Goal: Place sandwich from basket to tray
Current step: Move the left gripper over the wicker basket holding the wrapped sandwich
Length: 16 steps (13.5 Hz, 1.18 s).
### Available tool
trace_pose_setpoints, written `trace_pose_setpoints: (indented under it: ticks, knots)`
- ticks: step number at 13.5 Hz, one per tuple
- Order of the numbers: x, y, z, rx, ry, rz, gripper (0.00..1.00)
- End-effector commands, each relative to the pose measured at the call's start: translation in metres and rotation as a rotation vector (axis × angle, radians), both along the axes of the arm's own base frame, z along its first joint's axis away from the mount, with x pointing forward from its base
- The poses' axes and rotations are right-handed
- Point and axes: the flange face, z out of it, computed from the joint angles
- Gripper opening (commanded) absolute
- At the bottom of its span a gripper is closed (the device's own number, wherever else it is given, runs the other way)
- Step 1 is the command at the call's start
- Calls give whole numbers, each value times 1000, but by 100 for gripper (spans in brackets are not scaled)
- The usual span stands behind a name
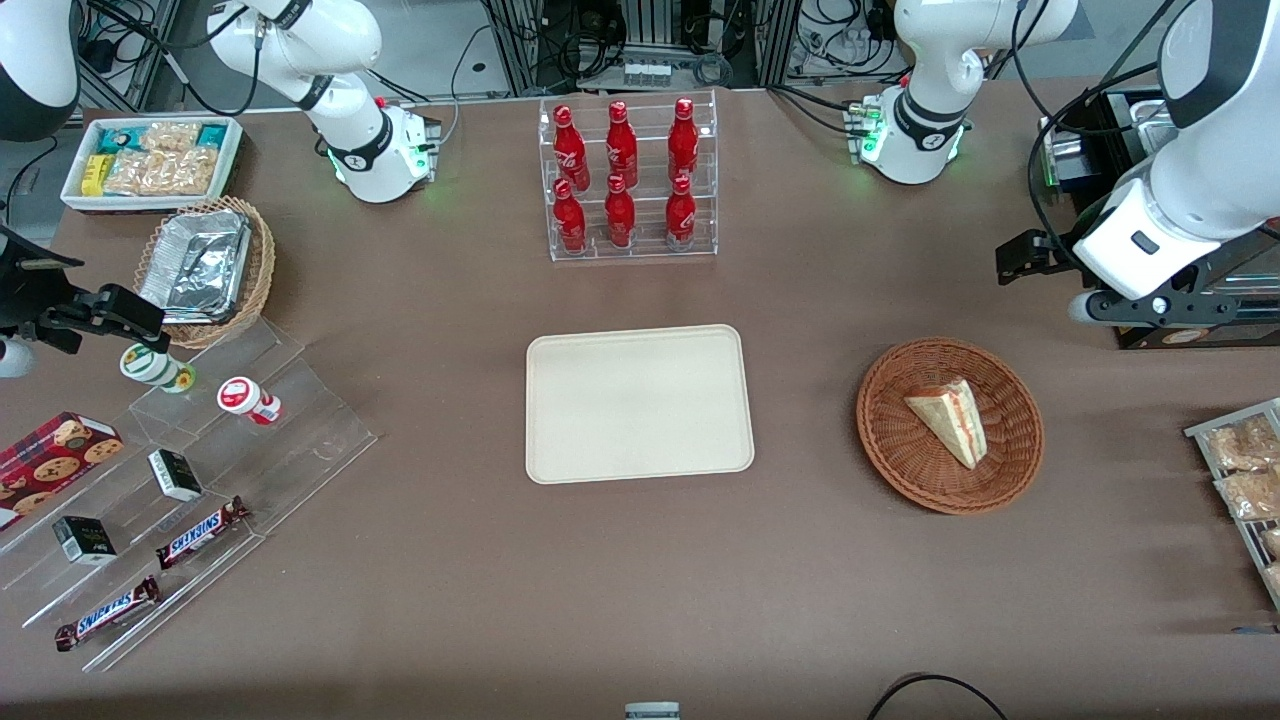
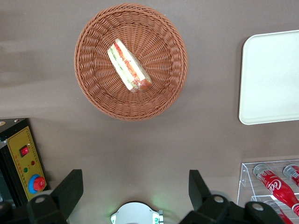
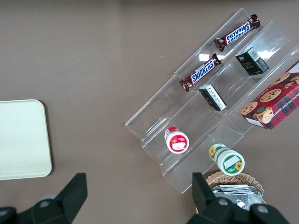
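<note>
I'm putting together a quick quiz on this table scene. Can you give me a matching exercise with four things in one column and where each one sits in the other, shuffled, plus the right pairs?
Things:
1. wrapped triangular white-bread sandwich
2. flat cream-beige rectangular tray
3. red bottles
4. left arm's two-finger gripper

Places:
A. in a clear tiered rack, farther from the front camera than the tray
B. up above the brown table, fingers open, holding nothing
C. lying in the round reddish-brown wicker basket
D. bare on the table, beside the basket

Pairs: 1-C, 2-D, 3-A, 4-B
</note>
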Motion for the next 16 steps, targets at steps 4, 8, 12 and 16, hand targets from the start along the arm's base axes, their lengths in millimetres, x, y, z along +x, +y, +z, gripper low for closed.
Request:
trace_pose_setpoints:
  ticks: [4,8,12,16]
  knots:
    - [4,20,0,2,19,17,100]
    - [4,22,-44,18,35,16,100]
    - [2,20,-92,35,10,8,100]
    - [-13,18,-133,32,-45,7,100]
